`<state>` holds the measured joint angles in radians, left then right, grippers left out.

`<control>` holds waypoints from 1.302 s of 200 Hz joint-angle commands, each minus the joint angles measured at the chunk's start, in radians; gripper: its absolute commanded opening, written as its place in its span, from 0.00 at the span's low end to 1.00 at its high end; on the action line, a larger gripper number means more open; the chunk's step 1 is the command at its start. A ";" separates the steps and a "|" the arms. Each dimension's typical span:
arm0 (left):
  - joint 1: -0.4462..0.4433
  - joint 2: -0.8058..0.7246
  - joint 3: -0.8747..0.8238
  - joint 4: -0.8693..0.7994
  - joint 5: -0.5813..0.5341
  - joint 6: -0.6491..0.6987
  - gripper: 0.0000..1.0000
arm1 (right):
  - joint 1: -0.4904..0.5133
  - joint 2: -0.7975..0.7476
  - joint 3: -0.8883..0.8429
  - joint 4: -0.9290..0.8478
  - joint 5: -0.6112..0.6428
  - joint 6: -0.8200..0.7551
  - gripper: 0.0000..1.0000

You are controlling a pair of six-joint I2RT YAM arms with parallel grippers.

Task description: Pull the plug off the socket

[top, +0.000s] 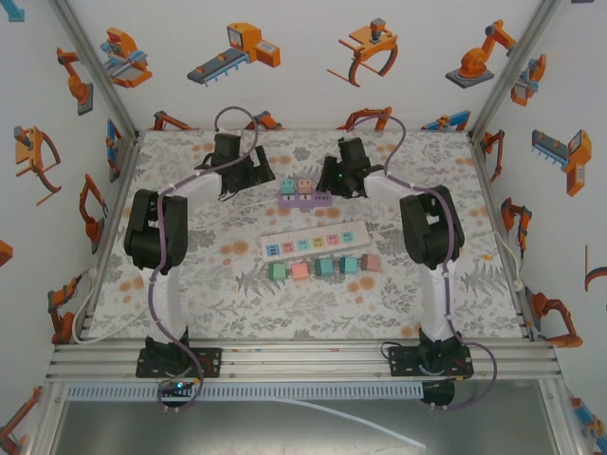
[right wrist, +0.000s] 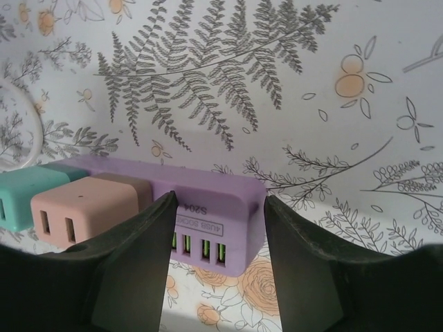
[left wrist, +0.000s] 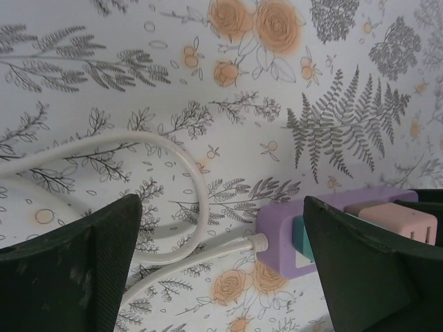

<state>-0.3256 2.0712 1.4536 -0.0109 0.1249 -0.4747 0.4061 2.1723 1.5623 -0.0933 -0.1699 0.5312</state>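
Note:
A purple socket strip [top: 305,200] lies at the back middle of the mat, with a teal plug [top: 285,185] and a pink plug [top: 305,184] standing in it. My left gripper [top: 258,178] is at its left end, open wide. In the left wrist view the strip's cable end [left wrist: 280,238] and the teal plug [left wrist: 300,235] sit just inside the right finger [left wrist: 374,270], and the pink plug [left wrist: 391,216] is behind it. My right gripper [right wrist: 218,202] is open around the strip's USB end [right wrist: 214,197]. Its left finger [right wrist: 131,270] covers part of the ports.
A white power strip [top: 313,242] lies mid-table, with a row of several loose coloured plugs [top: 322,266] in front of it. The purple strip's white cable [left wrist: 187,256] loops across the mat on the left. Aluminium frame walls enclose the table.

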 commanded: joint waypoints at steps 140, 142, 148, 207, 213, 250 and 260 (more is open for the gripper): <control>0.045 -0.467 -0.546 0.021 -0.096 -0.084 0.83 | 0.128 -0.115 -0.251 0.107 -0.087 0.041 0.46; 0.046 -0.472 -0.548 0.020 -0.098 -0.081 0.83 | 0.128 -0.117 -0.253 0.108 -0.086 0.042 0.46; 0.046 -0.484 -0.550 0.014 -0.098 -0.074 0.83 | 0.128 -0.125 -0.259 0.107 -0.082 0.044 0.46; 0.045 -0.554 -0.530 -0.039 -0.017 0.023 0.84 | 0.128 -0.256 -0.242 0.064 -0.011 -0.105 0.48; 0.045 -0.561 -0.530 -0.052 -0.020 0.032 0.84 | 0.128 -0.269 -0.240 0.064 -0.005 -0.132 0.48; 0.046 -0.578 -0.565 -0.019 0.015 0.111 0.84 | 0.128 -0.347 -0.255 0.139 -0.028 -0.412 0.48; 0.046 -0.564 -0.561 -0.017 0.044 0.133 0.84 | 0.128 -0.356 -0.258 0.158 -0.089 -0.525 0.48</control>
<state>-0.2863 1.5143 0.9066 -0.0338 0.0959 -0.4377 0.5308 1.8648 1.3125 -0.0017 -0.1963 0.3023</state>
